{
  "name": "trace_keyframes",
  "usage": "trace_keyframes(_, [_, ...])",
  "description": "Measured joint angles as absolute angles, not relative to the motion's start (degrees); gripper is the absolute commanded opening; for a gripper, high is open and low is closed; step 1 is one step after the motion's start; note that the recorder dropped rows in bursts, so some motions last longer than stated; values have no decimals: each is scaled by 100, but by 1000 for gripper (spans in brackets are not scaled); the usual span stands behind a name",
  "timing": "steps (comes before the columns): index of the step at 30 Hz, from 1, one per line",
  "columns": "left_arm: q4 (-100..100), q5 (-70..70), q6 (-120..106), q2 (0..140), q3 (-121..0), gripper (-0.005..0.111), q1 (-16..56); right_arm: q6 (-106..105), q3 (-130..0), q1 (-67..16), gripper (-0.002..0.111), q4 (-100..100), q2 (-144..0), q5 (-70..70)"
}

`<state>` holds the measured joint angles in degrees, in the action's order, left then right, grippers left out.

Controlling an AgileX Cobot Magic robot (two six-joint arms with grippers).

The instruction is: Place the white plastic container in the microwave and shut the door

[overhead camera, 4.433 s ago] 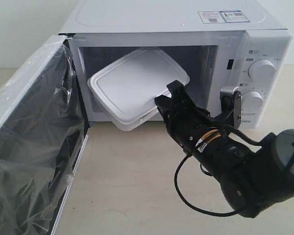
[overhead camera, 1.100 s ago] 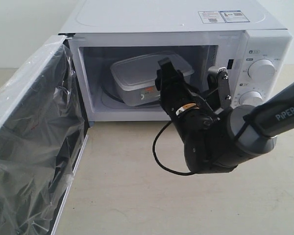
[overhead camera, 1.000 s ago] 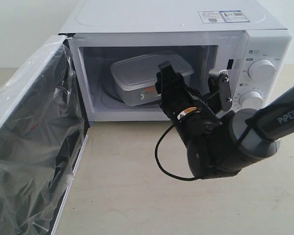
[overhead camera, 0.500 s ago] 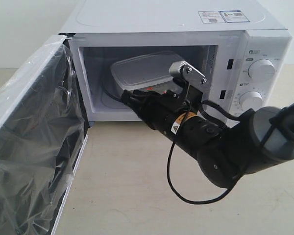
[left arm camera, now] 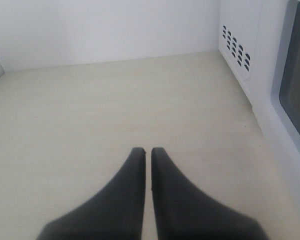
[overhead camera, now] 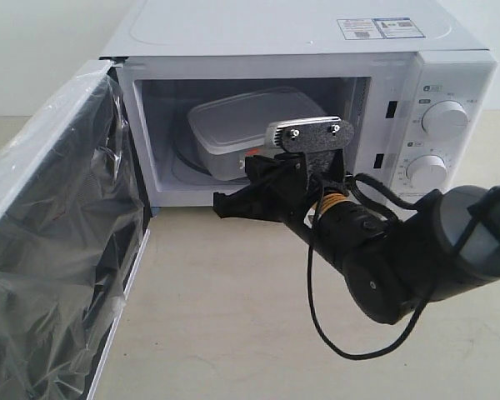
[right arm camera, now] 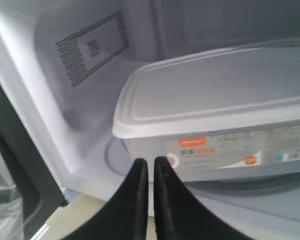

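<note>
The white plastic container point(overhead camera: 242, 121) lies flat inside the microwave point(overhead camera: 300, 33), on the glass turntable point(overhead camera: 186, 164). In the right wrist view the container point(right arm camera: 215, 95) shows its red-and-white label facing out. My right gripper point(overhead camera: 222, 202) is shut and empty, just outside the cavity's front sill, pointing left. Its tips point(right arm camera: 150, 161) are a little short of the container, not touching it. The door point(overhead camera: 58, 250) stands wide open at the left, covered in crinkled film. My left gripper point(left arm camera: 147, 149) is shut on nothing above bare tabletop beside the microwave's vented side point(left arm camera: 235, 45).
Two knobs point(overhead camera: 444, 119) sit on the microwave's right panel. The right arm's dark body and its cable point(overhead camera: 383, 267) lie across the beige table point(overhead camera: 233, 333) in front of the oven. The door's dark window point(left arm camera: 296, 75) edges the left wrist view.
My right gripper has shut and drawn back out of the cavity, swinging to point left along the sill. The container has come down flat on the turntable. The door has not moved.
</note>
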<state>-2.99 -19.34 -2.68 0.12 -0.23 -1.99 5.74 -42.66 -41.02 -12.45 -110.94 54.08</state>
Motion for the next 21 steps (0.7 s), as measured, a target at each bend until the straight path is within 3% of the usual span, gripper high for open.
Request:
trace_keyframes(10, [-299,-1934,-268,12,-23,4,-199,458,-4461,-4069,0,-1385,-11374,5536])
trace_keyframes(21, [-299,-1934,-268,12,-23,4,-199,458,-5638,-4042,0,-1557,-12015,4936])
